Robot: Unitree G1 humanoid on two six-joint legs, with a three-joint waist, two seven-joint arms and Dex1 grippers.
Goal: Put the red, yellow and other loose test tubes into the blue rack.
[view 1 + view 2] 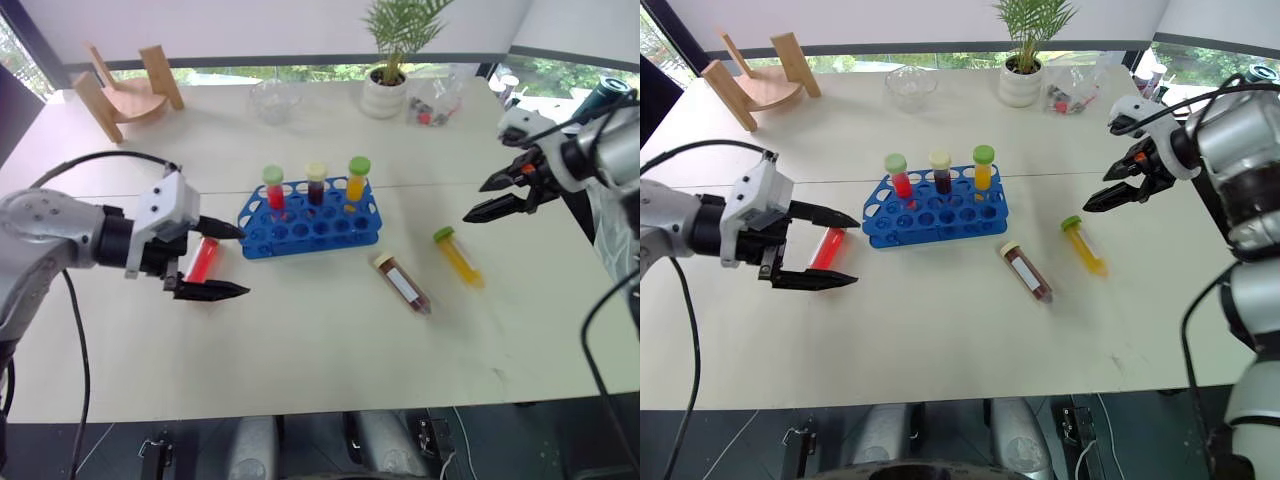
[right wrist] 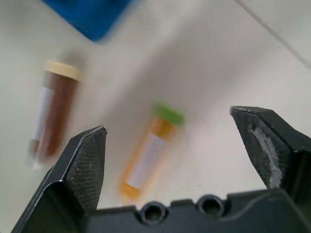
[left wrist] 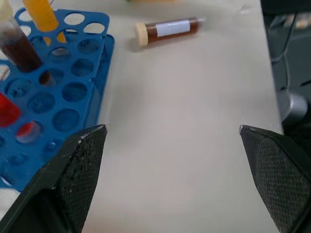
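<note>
The blue rack (image 1: 310,222) stands mid-table with three capped tubes upright in its back row: red, dark and orange. A loose red tube (image 1: 205,258) lies on the table just left of the rack. My left gripper (image 1: 241,260) hovers open over it, holding nothing. A brown tube (image 1: 403,283) with a cream cap and a yellow tube (image 1: 458,255) with a green cap lie right of the rack. My right gripper (image 1: 475,202) hangs open above and to the right of the yellow tube (image 2: 148,155), which lies below its spread fingers.
At the back stand a wooden holder (image 1: 125,90), a glass bowl (image 1: 272,100), a potted plant (image 1: 390,70) and a clear bag of small items (image 1: 435,105). The table's front edge (image 1: 320,410) runs well below the tubes.
</note>
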